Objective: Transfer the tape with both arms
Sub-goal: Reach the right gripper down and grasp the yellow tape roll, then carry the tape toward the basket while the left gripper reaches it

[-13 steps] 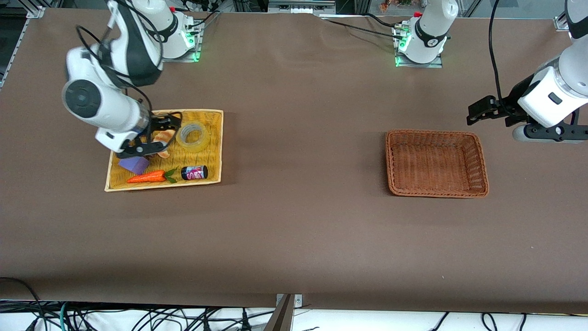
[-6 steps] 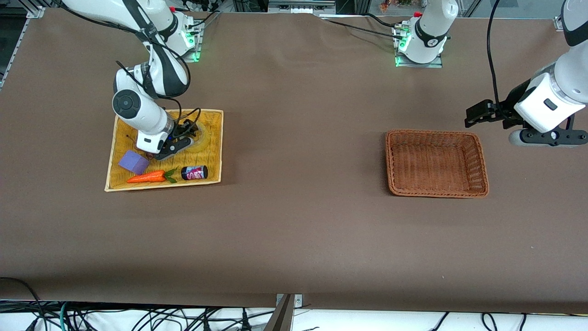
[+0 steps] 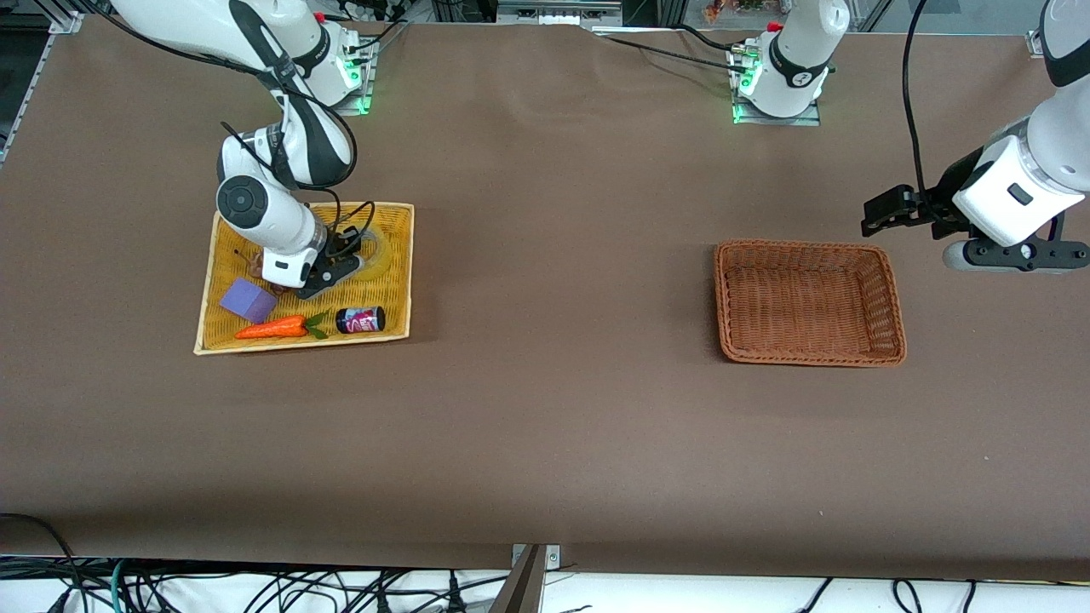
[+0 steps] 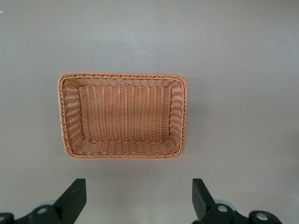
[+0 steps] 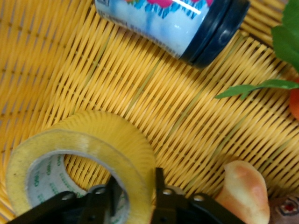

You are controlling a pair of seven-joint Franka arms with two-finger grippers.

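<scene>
Yellow wicker tray (image 3: 393, 281), right arm's end of the worktop (image 3: 553, 409): tape (image 5: 79, 154) lay flat inside, its wall between the right gripper's (image 5: 133, 191) fingers, not visibly clamped. Left gripper (image 4: 135, 200) waited spread, over bare worktop beside the brown basket (image 3: 807, 353), well apart.

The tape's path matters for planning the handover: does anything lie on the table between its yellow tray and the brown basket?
Nothing visible does. Bare table separates the yellow tray holding the tape from the brown basket.
</scene>
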